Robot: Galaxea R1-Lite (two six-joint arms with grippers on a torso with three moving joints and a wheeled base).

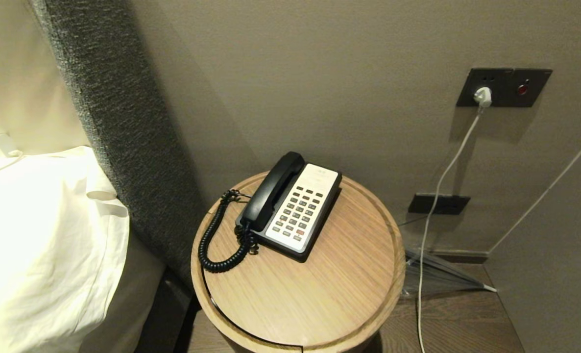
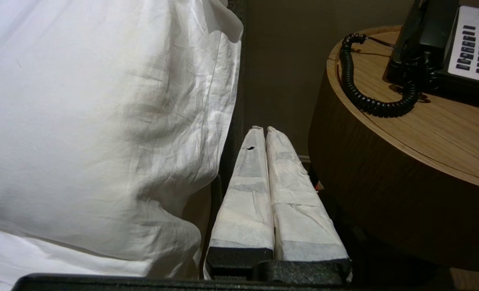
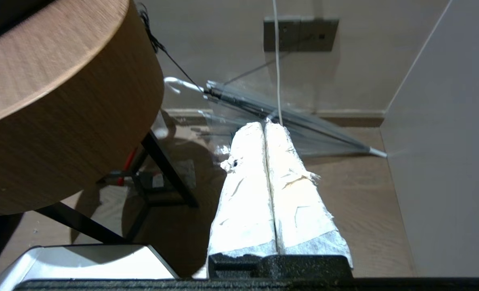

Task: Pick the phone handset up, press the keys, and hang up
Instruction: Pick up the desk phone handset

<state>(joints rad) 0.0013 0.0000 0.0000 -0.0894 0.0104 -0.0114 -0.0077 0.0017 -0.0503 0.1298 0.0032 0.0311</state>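
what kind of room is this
Probably a hotel bedroom: a desk phone sits on a round wooden bedside table, next to white bedding and a padded headboard.

One round wooden side table [image 1: 320, 294] carries one phone base [image 1: 320, 230]. On that base lie one phone handset [image 1: 273, 191] with one coiled cord [image 1: 212, 240], and about twenty keys [image 1: 298, 211]. Behind the table, two dark wall plates [image 1: 503, 87] and one folded clear umbrella [image 3: 288, 117].
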